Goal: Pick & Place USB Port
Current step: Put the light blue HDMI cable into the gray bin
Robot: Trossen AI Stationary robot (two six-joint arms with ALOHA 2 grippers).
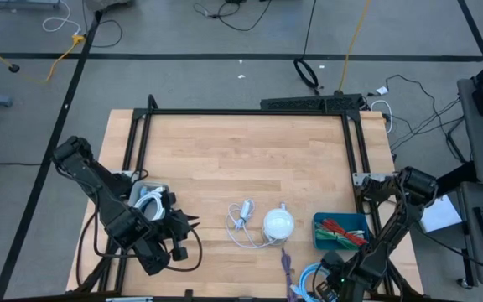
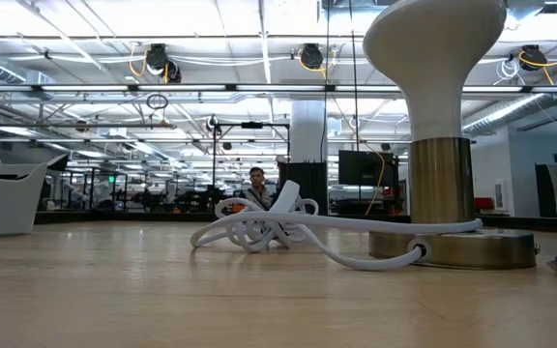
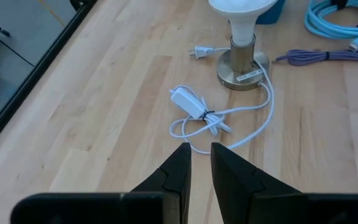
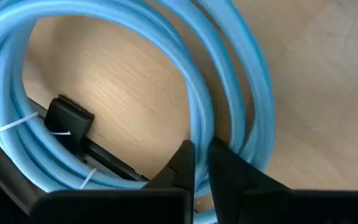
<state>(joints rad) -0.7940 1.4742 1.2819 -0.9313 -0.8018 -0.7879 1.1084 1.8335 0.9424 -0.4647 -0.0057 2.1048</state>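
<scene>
A coiled blue USB cable (image 4: 135,37) lies on the wooden table near its front right corner (image 1: 309,278). A black piece (image 4: 67,118) is bound to it with white ties. My right gripper (image 4: 201,148) stands over the coil (image 1: 329,283), pointing down and shut on its strands. My left gripper (image 3: 201,149) hangs above the table's front left (image 1: 179,228), its fingers a narrow gap apart with nothing between them. In the left wrist view the cable's plug end (image 3: 356,43) lies on the wood. My right gripper pinches the coil's inner strands (image 4: 197,127) between its two fingers, on one side of the loop. The fingers come from above, pointing down, across the strands. How many strands they have is hidden by the fingers. The coil lies flat on the table.
A white lamp (image 1: 277,223) on a brass base (image 2: 453,246) stands at the front centre, its white cord and adapter (image 1: 241,220) bundled beside it. A purple cable (image 1: 286,267) lies between the lamp and the blue coil. A blue bin (image 1: 340,231) holds red and green things. White cables (image 1: 145,200) sit by the left arm.
</scene>
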